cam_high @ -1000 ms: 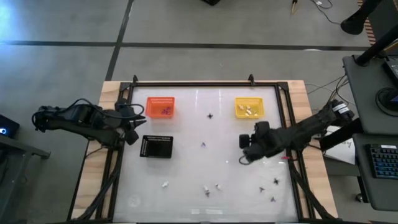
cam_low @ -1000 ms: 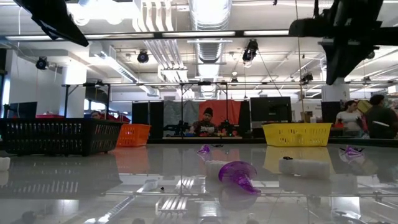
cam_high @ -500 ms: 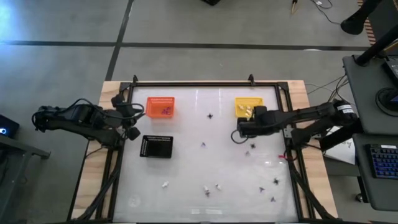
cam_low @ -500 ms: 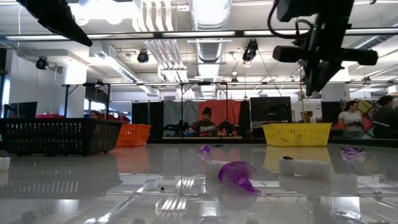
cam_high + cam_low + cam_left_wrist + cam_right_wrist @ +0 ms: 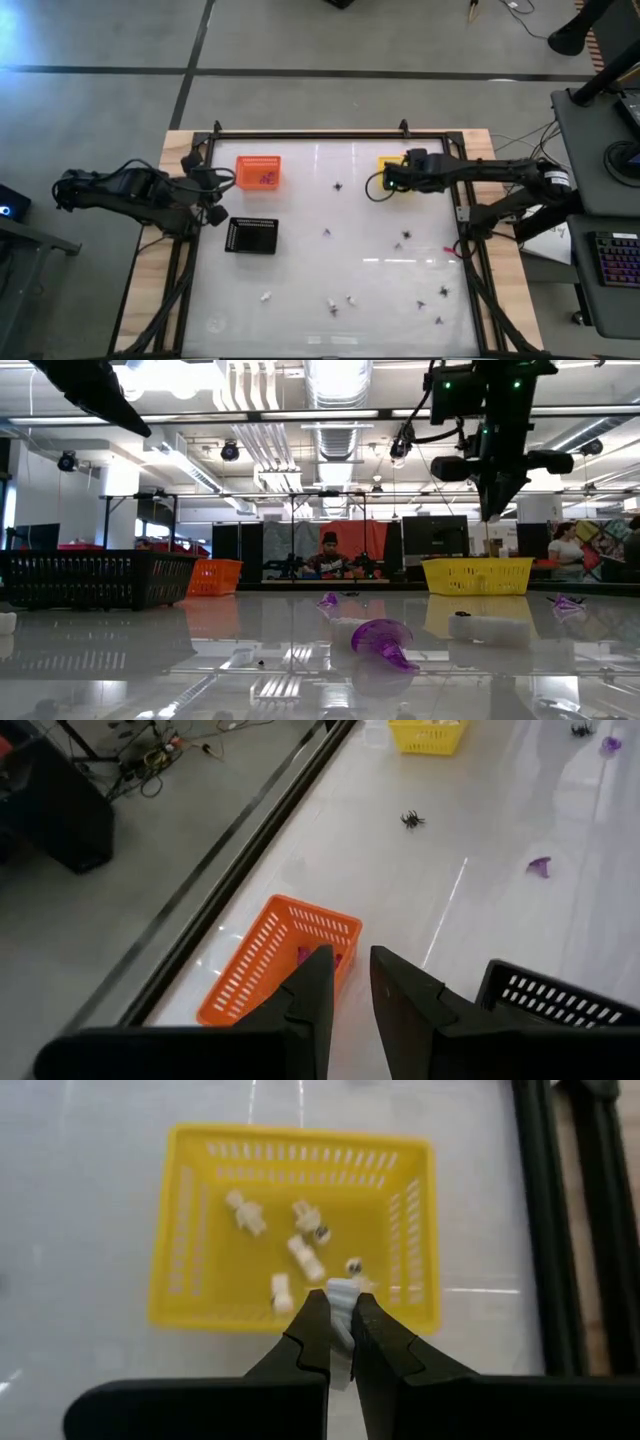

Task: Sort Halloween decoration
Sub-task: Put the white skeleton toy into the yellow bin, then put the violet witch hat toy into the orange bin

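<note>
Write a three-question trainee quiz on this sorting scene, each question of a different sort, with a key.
1. True or false: the right gripper is shut on a whitish trinket above the yellow basket.
2. Which basket holds purple pieces?
A. the orange basket
B. the yellow one
C. the black basket
3. Fill in: the left gripper hangs over the table's left edge, beside the ____ basket, holding nothing.

Key:
1. True; whitish pieces already lie inside that basket.
2. A.
3. Orange.
</note>
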`<state>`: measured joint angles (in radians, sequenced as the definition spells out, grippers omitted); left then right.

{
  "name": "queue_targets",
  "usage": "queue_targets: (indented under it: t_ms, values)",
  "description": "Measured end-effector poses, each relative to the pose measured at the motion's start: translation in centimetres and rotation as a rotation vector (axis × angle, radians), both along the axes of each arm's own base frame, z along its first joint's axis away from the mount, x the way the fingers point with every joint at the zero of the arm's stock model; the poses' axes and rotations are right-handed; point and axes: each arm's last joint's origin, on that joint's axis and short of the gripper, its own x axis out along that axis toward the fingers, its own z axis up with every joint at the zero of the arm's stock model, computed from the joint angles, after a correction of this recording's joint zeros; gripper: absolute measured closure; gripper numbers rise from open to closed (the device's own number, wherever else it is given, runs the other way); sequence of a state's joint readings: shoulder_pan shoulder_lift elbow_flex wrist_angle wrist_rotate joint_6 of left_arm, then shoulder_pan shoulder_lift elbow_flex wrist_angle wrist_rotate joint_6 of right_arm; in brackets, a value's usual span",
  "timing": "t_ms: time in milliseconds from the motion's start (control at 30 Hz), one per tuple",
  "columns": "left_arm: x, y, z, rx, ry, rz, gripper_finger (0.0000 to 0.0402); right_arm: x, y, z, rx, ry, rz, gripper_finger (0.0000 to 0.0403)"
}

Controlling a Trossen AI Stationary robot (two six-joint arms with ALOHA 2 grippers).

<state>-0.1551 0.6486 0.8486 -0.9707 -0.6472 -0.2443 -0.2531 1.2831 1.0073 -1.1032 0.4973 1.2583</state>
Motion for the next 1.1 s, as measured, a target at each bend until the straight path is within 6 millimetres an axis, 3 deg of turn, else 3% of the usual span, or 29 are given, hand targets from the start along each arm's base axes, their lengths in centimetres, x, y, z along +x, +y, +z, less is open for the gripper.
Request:
queue_targets:
  t_ms: [367, 533, 833, 1100]
  values:
    - [0.7, -0.1, -0.3, -0.108, -0.051, 0.1, 0.0349, -0.8, -4.2, 0.0, 0.043, 0.026, 0.1, 0.039]
    - [1.3, -0.2, -0.6, -0.124, -0.039, 0.121, 0.0349, -1.0, -4.6, 0.0, 0.049, 0.066, 0.16, 0.0377]
    - [2.0, -0.3, 0.1, -0.159, -0.067, 0.153, 0.0349, -1.0, -4.6, 0.0, 0.054, 0.117, 0.26, 0.03]
    - [2.1, -0.3, 0.5, -0.16, -0.07, 0.153, 0.0349, -0.9, -4.5, 0.0, 0.096, 0.098, 0.294, 0.0288]
